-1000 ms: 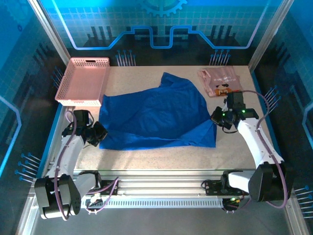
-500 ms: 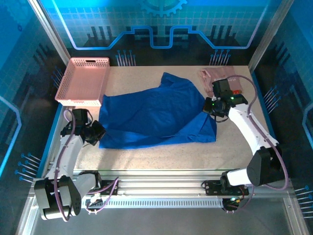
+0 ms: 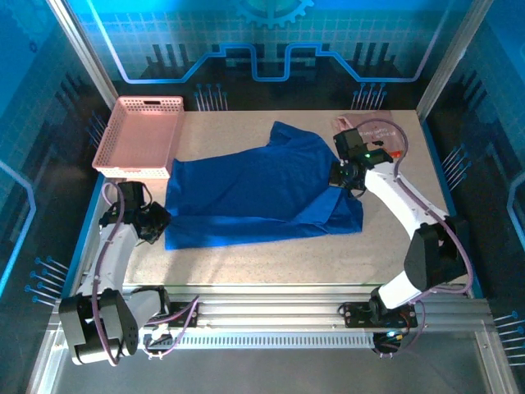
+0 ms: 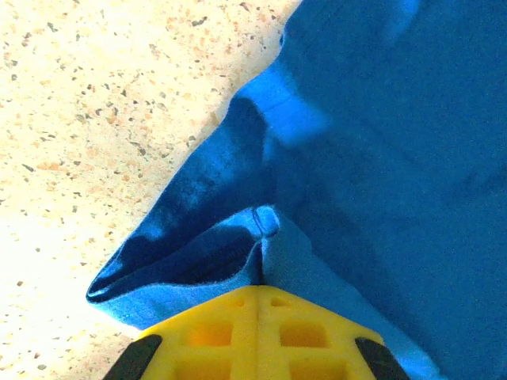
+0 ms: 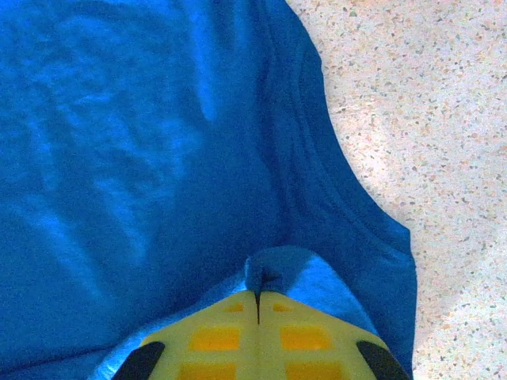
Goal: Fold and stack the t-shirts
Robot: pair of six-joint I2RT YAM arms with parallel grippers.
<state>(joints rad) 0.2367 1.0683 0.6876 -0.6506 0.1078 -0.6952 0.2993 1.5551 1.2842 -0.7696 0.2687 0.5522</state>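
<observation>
The royal-blue cloth t-shirt point(image 3: 246, 193) lies spread across the middle of the speckled bench point(image 3: 271, 263). The left gripper point(image 3: 156, 223) is clamped on its near-left corner. The right gripper point(image 3: 340, 176) pinches a fold at its right edge.

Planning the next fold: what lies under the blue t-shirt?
The speckled table shows around the edges of the blue t-shirt, which lies on it. Whatever is beneath the cloth is covered.
</observation>
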